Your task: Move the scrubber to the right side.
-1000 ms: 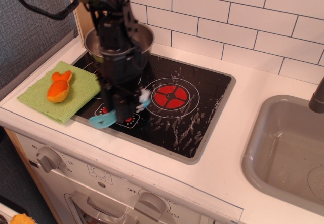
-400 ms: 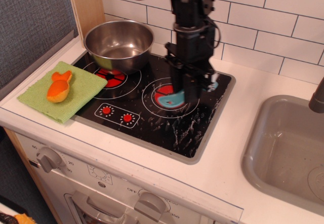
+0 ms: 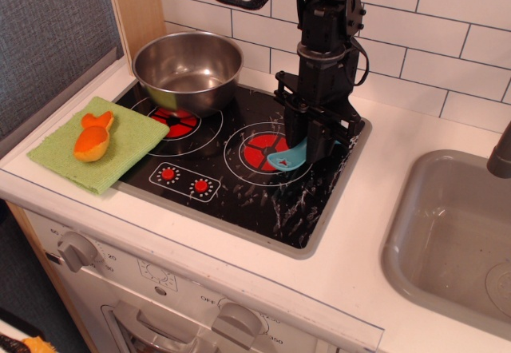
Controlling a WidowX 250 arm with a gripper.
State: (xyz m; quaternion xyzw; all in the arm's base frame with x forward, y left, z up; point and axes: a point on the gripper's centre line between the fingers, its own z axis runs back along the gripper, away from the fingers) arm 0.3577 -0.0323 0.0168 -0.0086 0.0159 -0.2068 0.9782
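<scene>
Observation.image: scrubber clamped in gripper (handle protruding left).

Light-blue scrubber tilted, over the right burner.

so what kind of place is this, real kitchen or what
Most likely a toy play kitchen, not a real one. The black stovetop has printed red burners, plastic knobs line the front panel, and a grey sink sits to its right, with white tiles behind.
</scene>
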